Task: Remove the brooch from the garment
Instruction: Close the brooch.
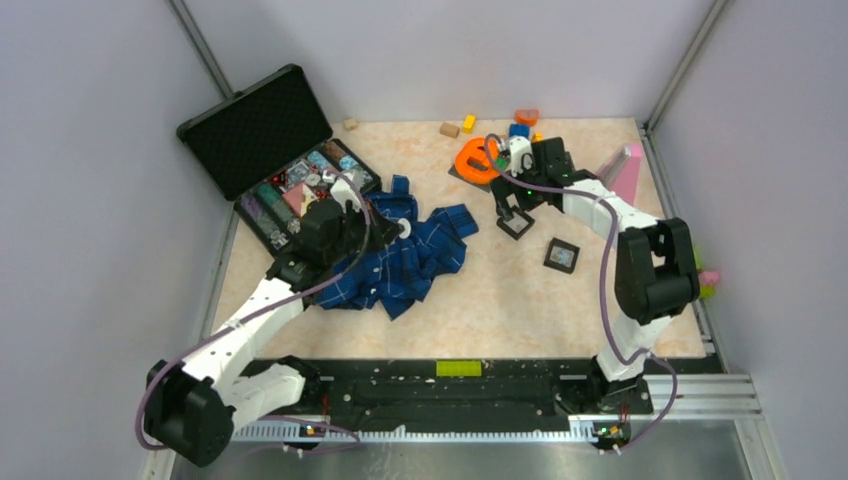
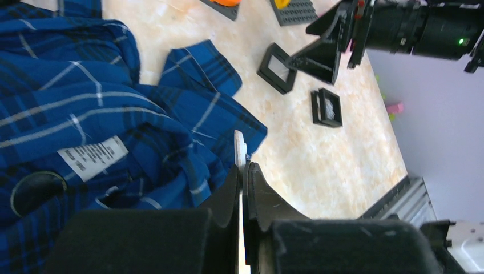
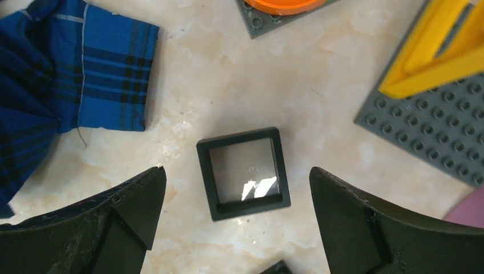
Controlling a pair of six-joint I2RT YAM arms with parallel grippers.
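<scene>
The dark blue plaid shirt (image 1: 410, 265) lies crumpled left of the table's middle; it fills the left of the left wrist view (image 2: 85, 97), and a sleeve end shows in the right wrist view (image 3: 108, 85). My left gripper (image 1: 392, 229) (image 2: 242, 166) is over the middle of the shirt, its jaws pressed together on a thin pale disc seen edge-on, the brooch (image 2: 240, 147) (image 1: 403, 228). My right gripper (image 1: 512, 212) (image 3: 237, 171) is open and empty, right above a hollow black square frame (image 3: 244, 173).
A second black frame (image 1: 561, 255) lies to the right. An open black case (image 1: 262, 130) of small items stands at the back left. An orange piece on a grey baseplate (image 1: 474, 160), small blocks (image 1: 449, 129) and a pink object (image 1: 628, 170) sit at the back.
</scene>
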